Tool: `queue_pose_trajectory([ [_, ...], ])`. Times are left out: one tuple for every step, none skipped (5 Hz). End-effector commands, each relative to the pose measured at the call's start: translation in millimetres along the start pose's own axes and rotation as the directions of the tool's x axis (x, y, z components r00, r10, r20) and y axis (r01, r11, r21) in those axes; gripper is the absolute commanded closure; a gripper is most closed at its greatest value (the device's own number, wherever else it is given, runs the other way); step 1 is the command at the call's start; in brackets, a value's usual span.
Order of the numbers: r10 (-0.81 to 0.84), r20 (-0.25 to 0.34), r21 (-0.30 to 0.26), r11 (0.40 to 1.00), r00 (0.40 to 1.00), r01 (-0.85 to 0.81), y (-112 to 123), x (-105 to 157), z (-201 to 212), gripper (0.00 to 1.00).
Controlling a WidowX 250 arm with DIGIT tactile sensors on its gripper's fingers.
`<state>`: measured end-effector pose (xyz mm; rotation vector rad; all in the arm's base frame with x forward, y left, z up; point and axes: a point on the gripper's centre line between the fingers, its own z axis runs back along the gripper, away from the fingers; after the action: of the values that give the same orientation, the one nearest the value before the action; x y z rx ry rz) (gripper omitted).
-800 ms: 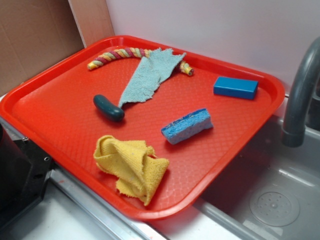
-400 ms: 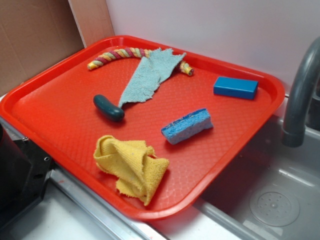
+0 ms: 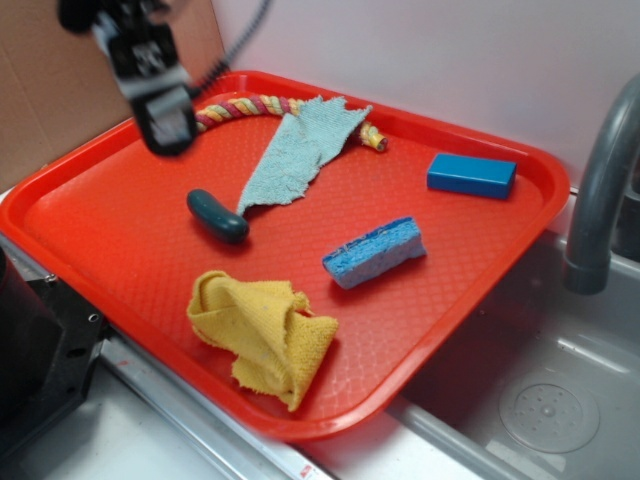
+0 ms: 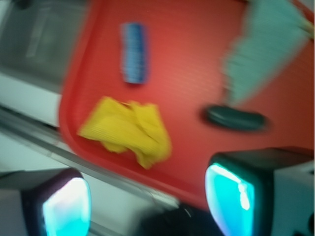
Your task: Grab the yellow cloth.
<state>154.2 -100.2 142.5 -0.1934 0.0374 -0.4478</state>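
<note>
Exterior view angled down over the red tray (image 3: pixel 90 235); wrist view blurred, overhead, same tray (image 4: pixel 187 64).

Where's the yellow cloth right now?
In the exterior view the yellow cloth lies crumpled at the near edge of the red tray, below the dark green piece and left of the blue sponge.

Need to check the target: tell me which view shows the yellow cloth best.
The exterior view: the yellow cloth lies sharp and whole, crumpled near the tray's front edge. The wrist view shows it whole too, but motion-blurred.
</note>
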Motion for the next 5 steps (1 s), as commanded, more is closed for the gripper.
queue_pose_trajectory([
  [-0.016, 0.039, -0.006, 1.000, 0.999, 0.016, -10.5, 0.9, 7.6, 0.00],
  [-0.016, 0.039, -0.006, 1.000, 0.999, 0.016, -10.5, 0.9, 7.6, 0.00],
  [-0.261, -0.006, 0.105, 0.960, 0.965, 0.260, -20.9, 5.5, -25.3, 0.00],
  [-0.497, -0.015, 0.179, 0.852, 0.867, 0.492, -41.5, -9.3, -46.9, 0.00],
  [-0.589, -0.077, 0.157, 0.789, 0.804, 0.593, -36.6, -24.0, -69.0, 0.00],
])
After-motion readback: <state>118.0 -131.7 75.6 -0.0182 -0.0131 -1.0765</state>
